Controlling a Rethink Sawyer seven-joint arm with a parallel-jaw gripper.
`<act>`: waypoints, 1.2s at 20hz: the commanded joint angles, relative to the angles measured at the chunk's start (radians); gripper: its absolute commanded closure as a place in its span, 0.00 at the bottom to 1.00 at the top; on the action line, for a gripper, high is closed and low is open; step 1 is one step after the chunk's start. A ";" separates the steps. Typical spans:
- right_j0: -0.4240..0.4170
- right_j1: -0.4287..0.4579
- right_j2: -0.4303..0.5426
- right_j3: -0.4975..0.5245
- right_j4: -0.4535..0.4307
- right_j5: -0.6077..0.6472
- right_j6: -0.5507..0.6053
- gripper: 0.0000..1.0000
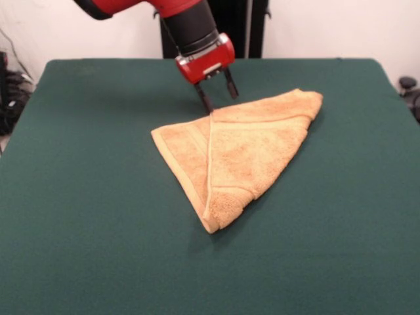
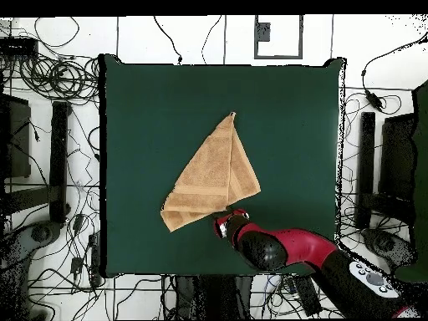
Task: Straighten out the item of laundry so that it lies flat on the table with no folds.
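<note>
The orange-tan towel (image 1: 236, 154) lies folded into a rough triangle in the middle of the green table (image 1: 92, 197). One point reaches toward the camera and a folded-over flap shows a border band along its middle. In the overhead view the towel (image 2: 213, 171) is a triangle pointing up. My gripper (image 1: 218, 97) hovers at the towel's far edge, fingers open and pointing down. One fingertip (image 1: 205, 105) stands just at the edge of the cloth and holds nothing. In the overhead view the gripper (image 2: 226, 224) is just below the towel's lower edge.
The red and black arm (image 2: 292, 249) comes in from the lower right in the overhead view. Cables and equipment (image 2: 50, 167) lie on the floor around the table. The table edges are far from the towel on all sides.
</note>
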 commanded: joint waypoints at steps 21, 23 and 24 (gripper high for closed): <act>0.072 0.011 0.079 -0.182 -0.070 0.069 -0.025 0.00; 0.076 0.017 0.076 -0.185 -0.075 0.061 -0.020 0.00; 0.078 0.017 0.075 -0.185 -0.078 0.058 -0.016 0.00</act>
